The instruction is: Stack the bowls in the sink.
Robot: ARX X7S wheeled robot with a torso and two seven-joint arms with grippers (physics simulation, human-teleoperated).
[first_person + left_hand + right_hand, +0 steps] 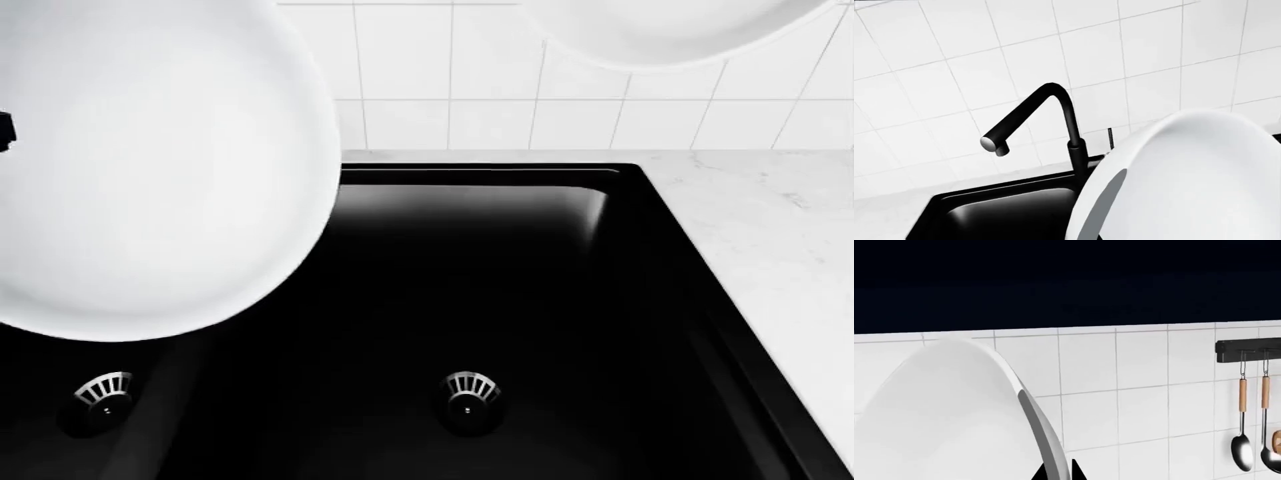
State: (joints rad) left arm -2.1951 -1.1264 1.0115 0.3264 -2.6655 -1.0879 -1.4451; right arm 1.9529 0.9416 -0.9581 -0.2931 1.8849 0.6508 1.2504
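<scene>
Above the sink (pixel 694 300), two white bowls are held in the air, one per arm. Neither sits in a basin yet.

At the left of the head view, the left bowl (pixel 147 170) fills much of the frame, tilted so its smooth inside faces the camera. It hangs over the divide between the two basins, above the left drain strainer (pixel 102 390). The left wrist view shows the same bowl close to the lens, with the faucet (pixel 1047 120) and a basin corner beyond it. The left gripper itself is not clearly visible; only a small dark edge shows at the bowl's border, so its opening cannot be determined, though the raised bowl suggests a grasp.

In the centre, the right basin is bare apart from the right drain strainer (pixel 469 390).

At the upper right, the right bowl (pixel 667 30) is cut off by the frame edge, higher and nearer the tiled wall (pixel 494 90). In the right wrist view, dark fingertips of the right gripper (pixel 1059 474) straddle this bowl's rim, apparently pinching it.

Hazards, as judged:
- Rim grips on glossy walls may slip if either bowl tilts further.
- Lowering the left bowl over the divider could tip it.
- The faucet stands close to the left bowl; a swing could strike it.
- Both bowls block the head view, hiding alignment during nesting.
</scene>
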